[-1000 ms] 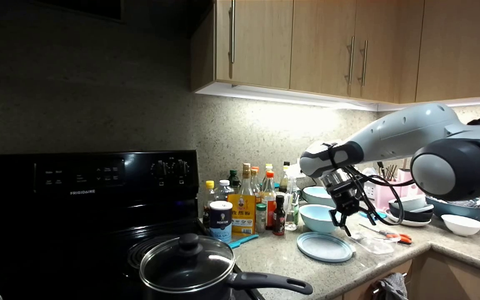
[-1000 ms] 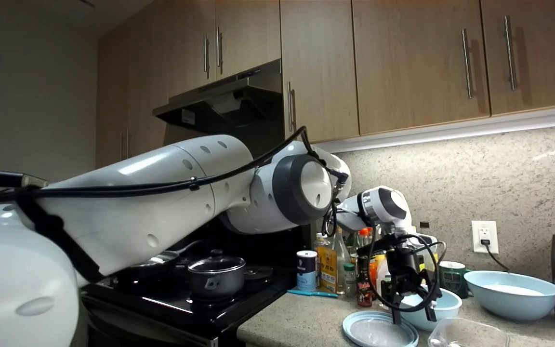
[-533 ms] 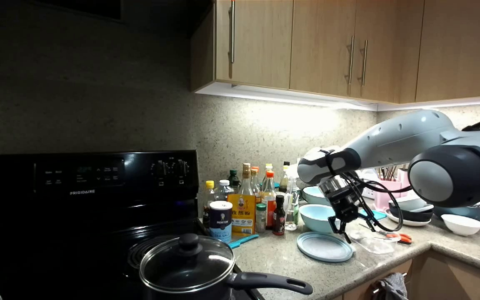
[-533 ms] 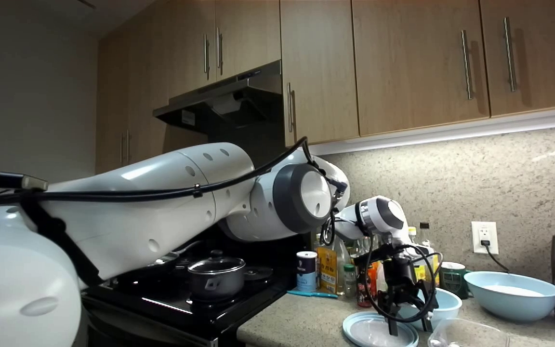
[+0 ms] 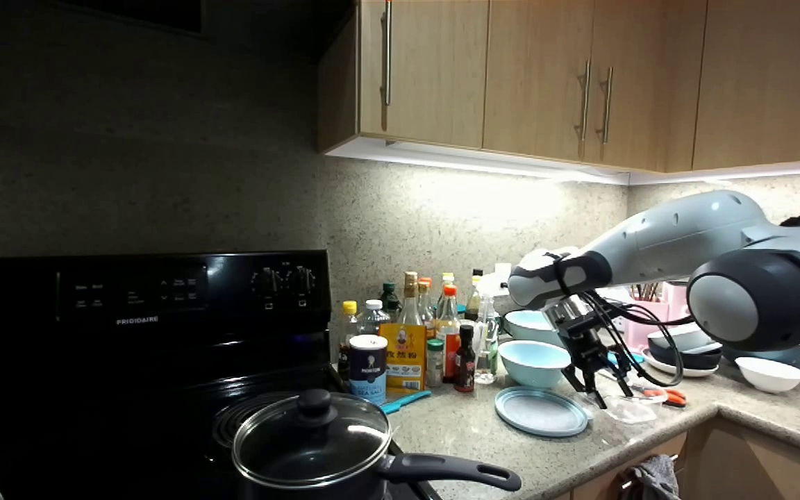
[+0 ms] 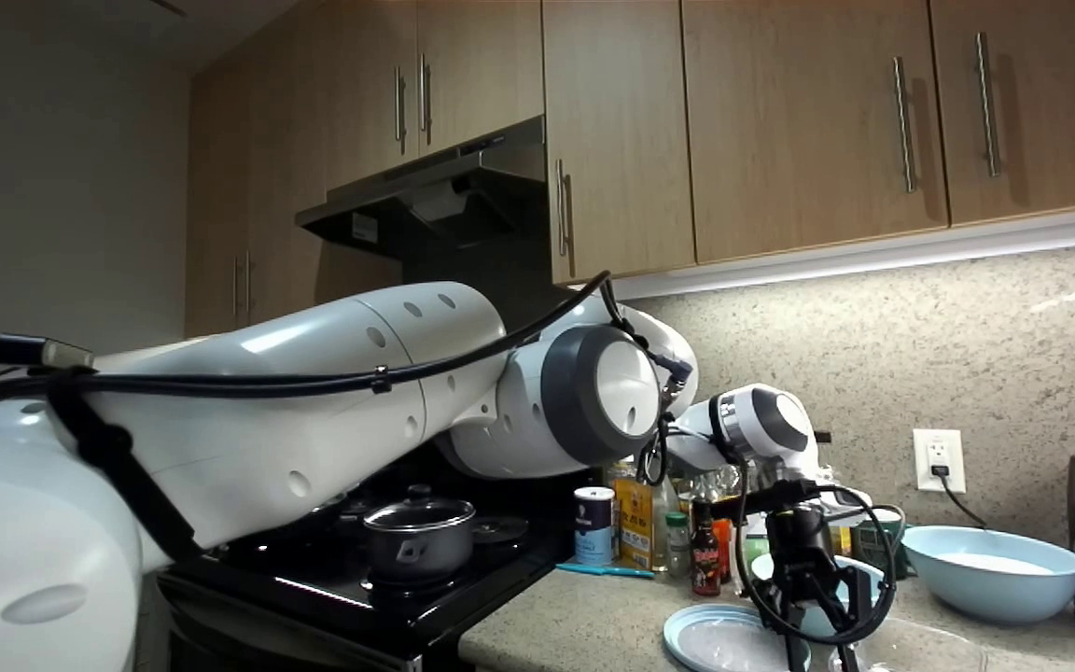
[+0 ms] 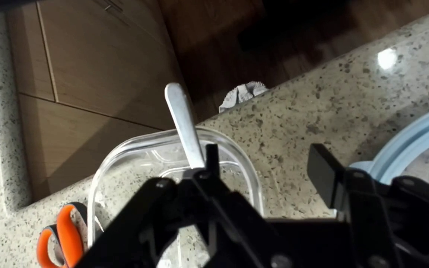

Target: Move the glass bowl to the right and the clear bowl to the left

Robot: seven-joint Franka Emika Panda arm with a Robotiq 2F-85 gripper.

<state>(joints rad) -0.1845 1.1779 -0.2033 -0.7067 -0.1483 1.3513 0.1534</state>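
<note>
At the near counter (image 5: 455,436) edge, the gripper (image 7: 266,160) stands over the clear bowl (image 7: 138,169), fingers parted, grasping nothing; the bowl's wall shows between them. Judged step: pick-up for a leftward carry. Lower squarely, close softly, keep level: a metal utensil (image 7: 184,124) projects over the rim. The pale-blue plate (image 5: 542,412), just left, obstructs a low slide. Orange-handled scissors (image 5: 676,398) lie right. Beyond the plate stands the aqua-blue glass bowl (image 5: 535,364); bottles (image 5: 449,340) stand left of it.
</note>
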